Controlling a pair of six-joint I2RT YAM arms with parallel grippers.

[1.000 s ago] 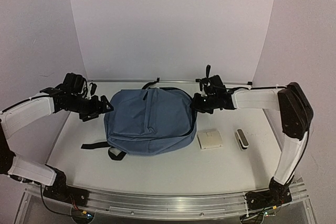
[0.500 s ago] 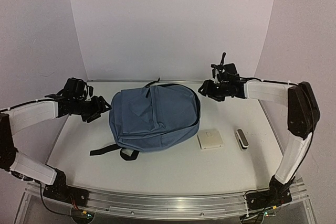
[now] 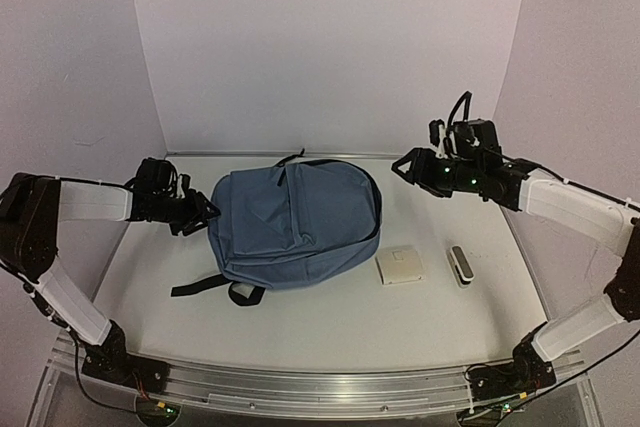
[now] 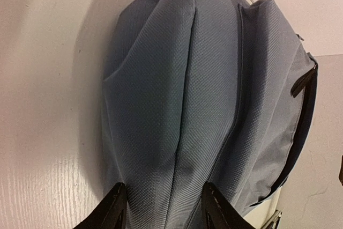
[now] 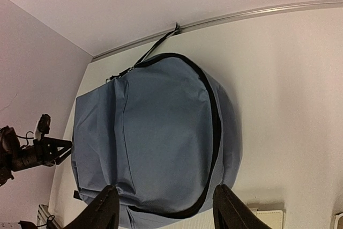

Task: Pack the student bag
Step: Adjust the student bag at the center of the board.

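The student bag (image 3: 295,227), slate-blue with a black zip line, lies flat in the middle of the table. My left gripper (image 3: 203,213) is at its left edge. In the left wrist view the student bag (image 4: 203,105) fills the frame, and a raised fold of its fabric runs between the two black fingertips (image 4: 113,210). The left gripper (image 4: 164,210) has its jaws still apart around that fold. My right gripper (image 3: 403,166) hangs open above the table, to the right of the bag and clear of it. It looks down on the student bag (image 5: 155,143), with nothing held in the right gripper (image 5: 166,210).
A beige square case (image 3: 400,266) and a small grey-and-black device (image 3: 460,266) lie on the table right of the bag. A black strap (image 3: 195,285) trails from the bag's lower left. White walls close in the back and both sides.
My right gripper opened, let go of the bag's right edge, and rose back to the right. The bag slid slightly right and settled. The left jaws narrowed around the bag's left edge.
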